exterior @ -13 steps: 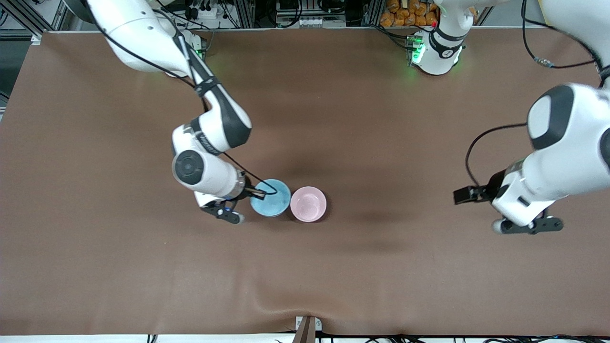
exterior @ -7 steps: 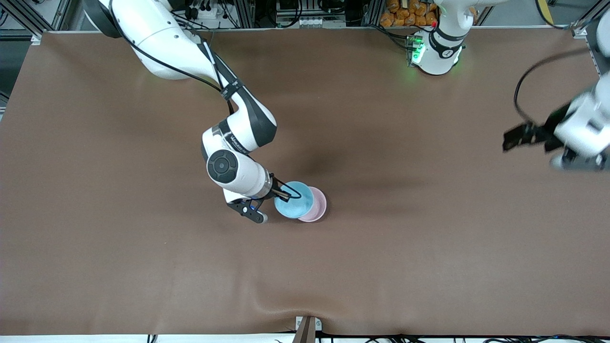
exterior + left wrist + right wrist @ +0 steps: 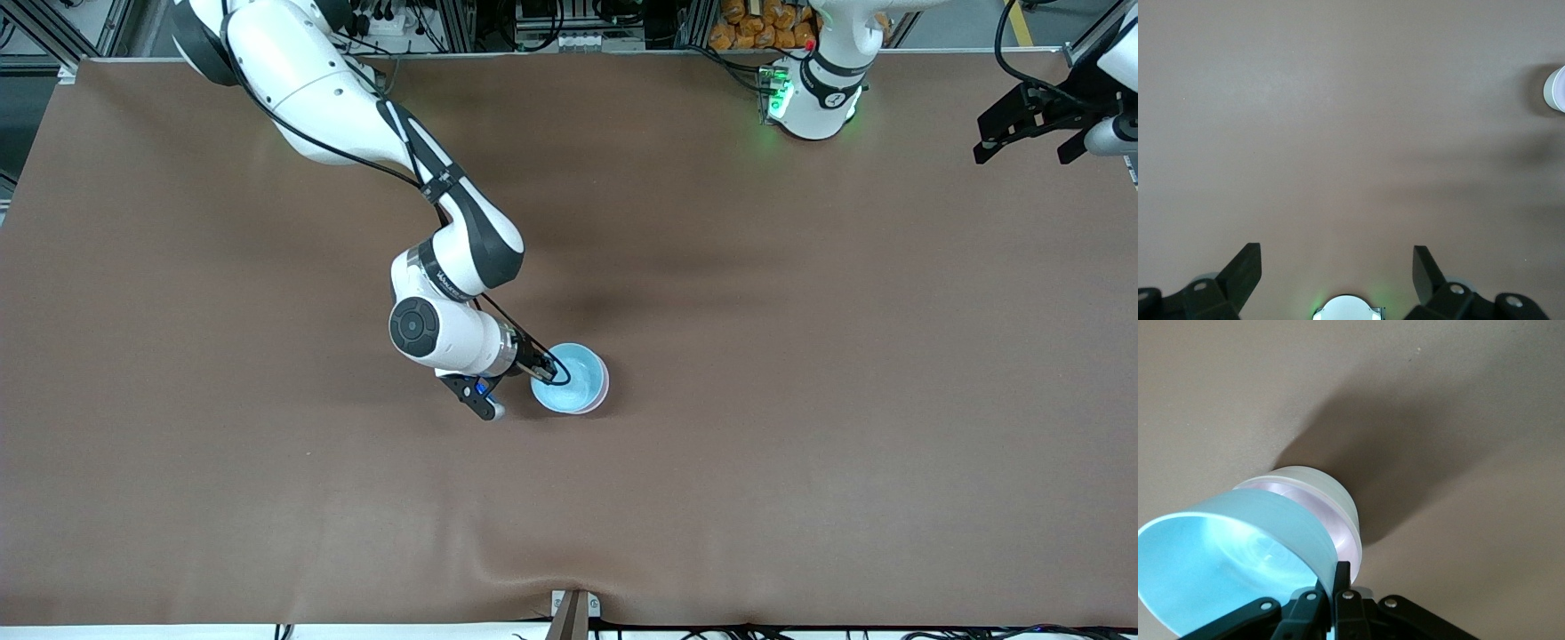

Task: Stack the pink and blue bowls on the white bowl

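My right gripper is shut on the rim of the light blue bowl and holds it tilted right over the pink bowl. Only a thin pink edge shows past the blue one. In the right wrist view the fingers pinch the blue bowl's wall. Under it the pink bowl sits nested in the white bowl on the table. The white bowl is hidden in the front view. My left gripper waits open and empty, high over the table's corner at the left arm's end, as the left wrist view shows.
The brown mat covers the table. The left arm's base glows green at the table's edge. A pale round thing shows at the border of the left wrist view; I cannot tell what it is.
My right gripper carried the blue bowl from beside the pink bowl to over it. My left arm swung up and away to the table's corner by its base.
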### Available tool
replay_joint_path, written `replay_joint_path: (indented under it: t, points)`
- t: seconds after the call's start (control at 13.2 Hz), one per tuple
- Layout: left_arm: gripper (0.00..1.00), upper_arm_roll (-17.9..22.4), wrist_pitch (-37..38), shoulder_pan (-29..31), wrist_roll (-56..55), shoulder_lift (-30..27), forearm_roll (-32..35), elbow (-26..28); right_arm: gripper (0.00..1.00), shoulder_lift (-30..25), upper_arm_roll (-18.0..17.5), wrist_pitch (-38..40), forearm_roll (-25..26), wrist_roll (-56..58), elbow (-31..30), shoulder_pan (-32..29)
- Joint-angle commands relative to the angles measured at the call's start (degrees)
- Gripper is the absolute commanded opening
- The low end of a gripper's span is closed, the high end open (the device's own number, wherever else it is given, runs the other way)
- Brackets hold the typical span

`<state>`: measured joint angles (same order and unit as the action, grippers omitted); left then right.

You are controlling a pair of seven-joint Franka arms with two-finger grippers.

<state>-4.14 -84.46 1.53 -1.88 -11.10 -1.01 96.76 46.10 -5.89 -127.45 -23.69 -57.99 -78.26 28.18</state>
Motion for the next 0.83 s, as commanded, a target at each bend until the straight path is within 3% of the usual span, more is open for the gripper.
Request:
replay_joint_path:
  t: [0.0,0.15,0.45,0.53,0.61,0.68,0.76]
  points:
    - [1.00,0.6,-0.4,-0.6,1.8,8.9,-0.1,-8.2,0.00,1.6,0.4,0.4,-1.5,-1.0,1.9,0.6]
    - [1.00,0.7,0.2,-1.1,2.2,12.9,0.1,-13.0,0.00,2.4,0.4,0.4,-1.7,-1.2,1.9,1.2]
    - [1.00,0.8,0.2,-0.7,3.6,12.5,0.1,-12.8,0.00,2.7,0.4,0.3,-1.7,-1.1,1.9,1.5]
    - [1.00,0.8,0.2,-0.6,3.8,12.4,0.1,-12.7,0.07,2.7,0.4,0.3,-1.7,-0.7,1.9,1.5]
    - [1.00,0.7,0.3,-0.6,3.6,12.4,-0.3,-12.7,0.39,2.7,0.4,0.3,-1.5,-0.4,1.9,1.5]
    - [1.00,0.7,0.5,-0.6,3.1,12.4,-0.3,-12.7,0.88,2.6,0.4,0.3,-1.7,-0.8,1.9,1.6]
    - [1.00,0.7,0.5,-0.6,2.9,12.5,-0.2,-12.7,1.00,2.6,0.4,0.3,-1.7,-1.3,1.9,2.6]
